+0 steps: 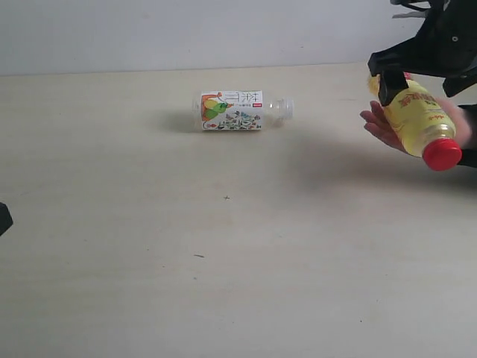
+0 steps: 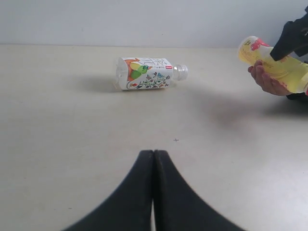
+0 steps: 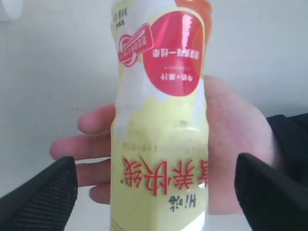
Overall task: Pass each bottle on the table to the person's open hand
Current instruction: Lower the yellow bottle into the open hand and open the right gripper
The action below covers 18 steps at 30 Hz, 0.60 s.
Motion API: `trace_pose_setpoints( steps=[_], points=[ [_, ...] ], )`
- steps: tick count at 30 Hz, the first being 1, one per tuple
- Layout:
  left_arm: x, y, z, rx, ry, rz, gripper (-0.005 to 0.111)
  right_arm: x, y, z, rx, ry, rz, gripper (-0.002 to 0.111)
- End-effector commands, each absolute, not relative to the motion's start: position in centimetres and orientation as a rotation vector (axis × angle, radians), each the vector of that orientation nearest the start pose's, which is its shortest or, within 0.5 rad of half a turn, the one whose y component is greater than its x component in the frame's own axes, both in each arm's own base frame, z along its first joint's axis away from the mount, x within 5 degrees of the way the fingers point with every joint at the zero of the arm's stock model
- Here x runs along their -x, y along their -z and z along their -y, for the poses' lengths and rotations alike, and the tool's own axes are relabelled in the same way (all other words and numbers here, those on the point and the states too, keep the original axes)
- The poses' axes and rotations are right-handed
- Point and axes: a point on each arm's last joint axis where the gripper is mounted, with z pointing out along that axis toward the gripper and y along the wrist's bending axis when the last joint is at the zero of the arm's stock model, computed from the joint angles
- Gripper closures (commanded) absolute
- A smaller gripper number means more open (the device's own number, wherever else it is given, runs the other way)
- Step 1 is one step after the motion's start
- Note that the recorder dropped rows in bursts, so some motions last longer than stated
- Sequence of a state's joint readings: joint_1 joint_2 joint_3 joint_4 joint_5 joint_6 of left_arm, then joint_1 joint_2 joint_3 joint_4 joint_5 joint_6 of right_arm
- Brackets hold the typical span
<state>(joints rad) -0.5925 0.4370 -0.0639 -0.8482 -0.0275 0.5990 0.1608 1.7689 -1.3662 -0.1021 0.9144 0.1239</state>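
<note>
The left gripper is shut, its two black fingers pressed flat together along their length with no gap left between them. In the exterior view only a dark corner of it is caught at the nine o'clock edge. The right arm is raised at two o'clock in that view and angled down towards seven o'clock. The right gripper is spread wide, its fingers kept well apart and pressed on nothing.

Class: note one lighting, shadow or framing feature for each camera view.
Exterior view: soft shadow on the table left of the fruit-label bottle. Left wrist view: faint broad shadow beneath the person's hand. Right wrist view: yellow bottle fills the frame, ends cropped.
</note>
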Motion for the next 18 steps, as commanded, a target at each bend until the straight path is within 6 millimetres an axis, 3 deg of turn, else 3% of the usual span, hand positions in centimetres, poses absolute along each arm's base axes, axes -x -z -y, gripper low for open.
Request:
trace_pose_setpoints(
  steps=[1,18],
  points=[
    [-8.0,-20.3,5.1,-0.293,0.57,-1.848,0.107,-36.0,-26.2,-4.8,0.145,0.076,-2.763,0.024],
    [-8.0,-20.3,5.1,-0.293,0.57,-1.848,0.107,-32.9,-32.7,-4.8,0.138,-0.014,-2.57,0.024]
  ],
)
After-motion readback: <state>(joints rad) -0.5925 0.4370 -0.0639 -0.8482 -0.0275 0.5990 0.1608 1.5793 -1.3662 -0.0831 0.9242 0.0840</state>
